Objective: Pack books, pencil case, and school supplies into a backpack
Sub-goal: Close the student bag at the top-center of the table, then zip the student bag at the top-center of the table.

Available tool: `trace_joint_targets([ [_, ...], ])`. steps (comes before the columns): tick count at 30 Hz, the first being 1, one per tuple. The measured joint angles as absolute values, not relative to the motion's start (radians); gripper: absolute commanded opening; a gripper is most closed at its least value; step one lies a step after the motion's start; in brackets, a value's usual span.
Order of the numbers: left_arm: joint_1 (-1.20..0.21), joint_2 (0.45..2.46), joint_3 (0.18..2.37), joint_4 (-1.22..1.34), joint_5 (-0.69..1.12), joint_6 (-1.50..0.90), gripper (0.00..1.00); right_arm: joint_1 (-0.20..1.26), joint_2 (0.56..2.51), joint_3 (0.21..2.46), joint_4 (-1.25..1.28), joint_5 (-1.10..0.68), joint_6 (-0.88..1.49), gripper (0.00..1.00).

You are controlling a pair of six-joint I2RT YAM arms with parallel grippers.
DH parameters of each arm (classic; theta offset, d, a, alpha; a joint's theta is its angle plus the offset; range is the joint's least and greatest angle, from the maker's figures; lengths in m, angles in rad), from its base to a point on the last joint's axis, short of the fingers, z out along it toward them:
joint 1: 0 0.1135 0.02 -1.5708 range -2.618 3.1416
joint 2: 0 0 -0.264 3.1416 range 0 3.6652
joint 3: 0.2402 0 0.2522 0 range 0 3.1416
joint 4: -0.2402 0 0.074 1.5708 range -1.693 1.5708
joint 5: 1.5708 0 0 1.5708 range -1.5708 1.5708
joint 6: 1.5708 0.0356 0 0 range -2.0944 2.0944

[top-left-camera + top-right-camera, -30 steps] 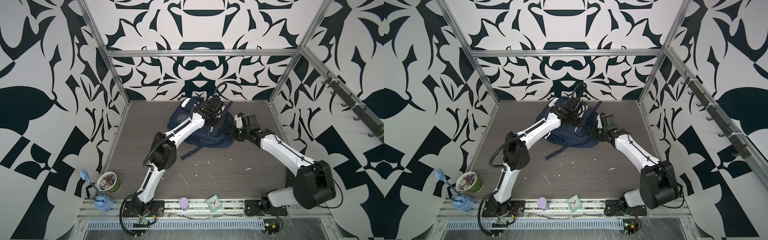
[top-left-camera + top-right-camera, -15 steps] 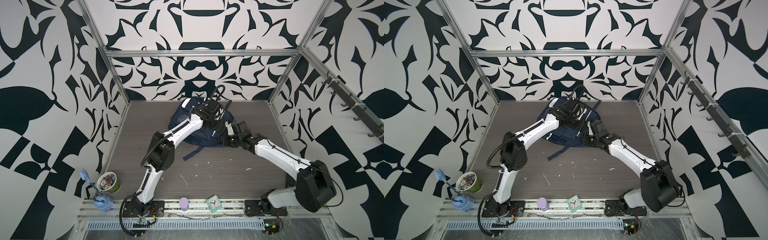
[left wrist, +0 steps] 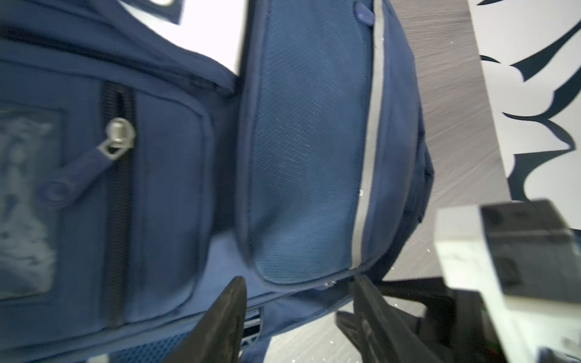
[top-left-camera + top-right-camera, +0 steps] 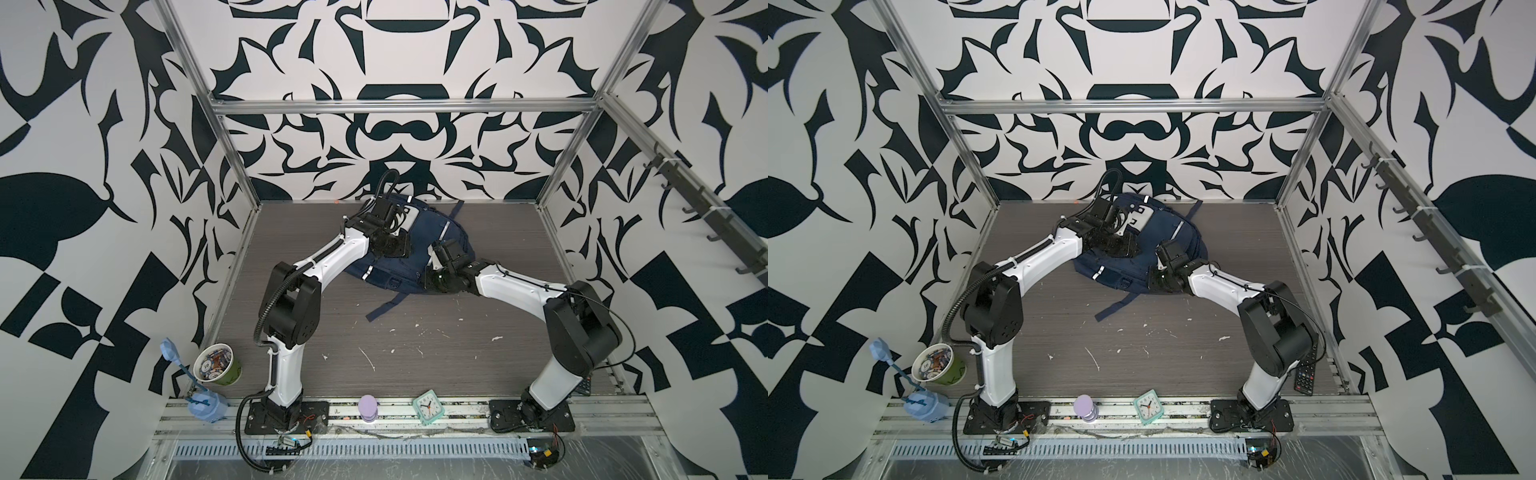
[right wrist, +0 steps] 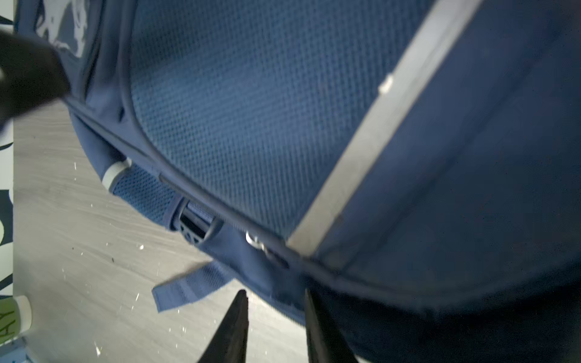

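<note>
Backpack (image 4: 390, 274): lying flat at 12 o'clock on the table (image 4: 415, 328), far centre.
Left gripper (image 3: 298, 283): hovering over the middle of the backpack; jaws now standing spread and empty, having been shut a second ago.
Right gripper (image 5: 274, 294): having swung round to the 5 o'clock rim; jaws narrowing, rim fabric between them, not yet pinching.
Zip pull (image 5: 254, 240): sitting just beyond those fingertips.
Books, pencil case, school supplies: not showing in any view.
Meaning: hold is probably passing to the right arm; zipping-up likely proceeding.
</note>
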State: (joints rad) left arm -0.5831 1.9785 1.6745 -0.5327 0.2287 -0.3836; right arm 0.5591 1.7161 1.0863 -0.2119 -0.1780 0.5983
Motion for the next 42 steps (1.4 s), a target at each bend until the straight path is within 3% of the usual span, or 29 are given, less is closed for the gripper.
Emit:
trace_joint_targets([
  [7, -0.583, 1.979, 1.645, -0.501, 0.258, -0.418, 0.59, 0.563, 1.769, 1.131, -0.213, -0.166, 0.59, 0.33],
  [15, -0.58, 1.979, 1.605, -0.491, 0.259, -0.431, 0.59, 0.572, 1.821, 1.163, -0.209, -0.163, 0.572, 0.26],
  [26, -0.57, 1.972, 1.493, -0.48, 0.259, -0.451, 0.59, 0.585, 1.84, 1.164, -0.209, -0.141, 0.554, 0.02],
  [42, -0.57, 1.964, 1.478, -0.417, 0.343, -0.521, 0.56, 0.601, 1.75, 1.164, -0.269, -0.135, 0.545, 0.0],
])
